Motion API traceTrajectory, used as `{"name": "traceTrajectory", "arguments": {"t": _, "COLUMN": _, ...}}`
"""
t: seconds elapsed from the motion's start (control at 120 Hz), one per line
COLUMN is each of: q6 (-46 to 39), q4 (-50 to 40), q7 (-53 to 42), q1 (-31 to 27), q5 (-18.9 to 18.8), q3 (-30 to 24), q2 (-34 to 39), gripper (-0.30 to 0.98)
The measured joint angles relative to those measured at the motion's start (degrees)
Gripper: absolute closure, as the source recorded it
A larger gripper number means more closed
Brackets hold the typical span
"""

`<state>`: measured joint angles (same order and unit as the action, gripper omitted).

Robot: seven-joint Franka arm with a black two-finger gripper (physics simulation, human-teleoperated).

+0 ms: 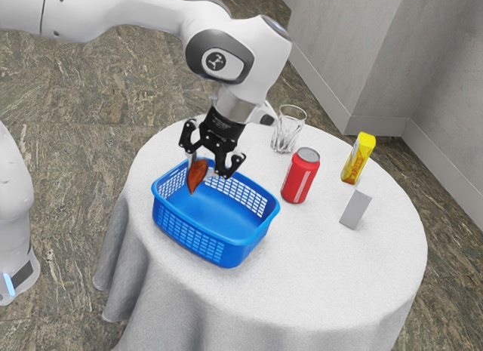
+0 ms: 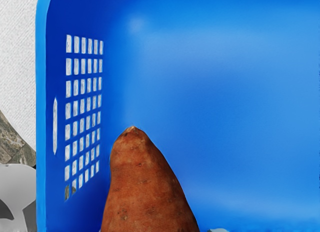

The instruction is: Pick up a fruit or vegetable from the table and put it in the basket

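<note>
The long, orange-brown sweet potato with thin, bumpy skin hangs tilted in the black two-finger gripper, with a finger pressed on each side of it. It is over the blue plastic basket with little holes in its walls, close to the end wall at the exterior view's left. It looks hard and a bit heavy, so a firm squeeze should not squash it. The fat middle is the best part to hold; the skinny tip could twist or slip out. The skin looks dry, so it should not slide much. It may roll when let go, so lower it gently, away from the wall. The basket sits by the white cloth-covered tabletop's edge at the exterior view's left. Toward the other edge are the red soda can, the yellow carton and the small gray box. The clear glass cup is near the far edge.
</note>
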<state>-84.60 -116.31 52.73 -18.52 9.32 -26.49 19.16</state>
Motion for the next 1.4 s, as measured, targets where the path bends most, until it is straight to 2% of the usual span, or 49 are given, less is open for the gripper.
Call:
{"name": "traceTrajectory", "arguments": {"t": 0.417, "q6": -3.57, "q4": -4.28, "q7": 0.03, "q1": -0.52, "q5": 1.66, "q3": -0.49, "q2": -0.17, "gripper": 0.49}}
{"name": "traceTrajectory", "arguments": {"t": 1.15, "q6": -8.31, "q4": -8.58, "q7": -0.12, "q1": -3.36, "q5": 1.94, "q3": -1.44, "q2": -0.46, "gripper": 0.49}}
{"name": "traceTrajectory", "arguments": {"t": 1.283, "q6": -9.47, "q4": -8.91, "q7": -0.15, "q1": -3.35, "q5": 2.21, "q3": -1.85, "q2": -0.44, "gripper": 0.22}}
{"name": "traceTrajectory", "arguments": {"t": 1.3, "q6": -9.24, "q4": -7.87, "q7": -0.14, "q1": -3.30, "q5": 2.21, "q3": -1.86, "q2": -0.24, "gripper": 0.19}}
{"name": "traceTrajectory", "arguments": {"t": 1.4, "q6": 2.99, "q4": 23.26, "q7": -0.10, "q1": -2.19, "q5": 1.88, "q3": -3.70, "q2": -0.12, "gripper": 0.11}}
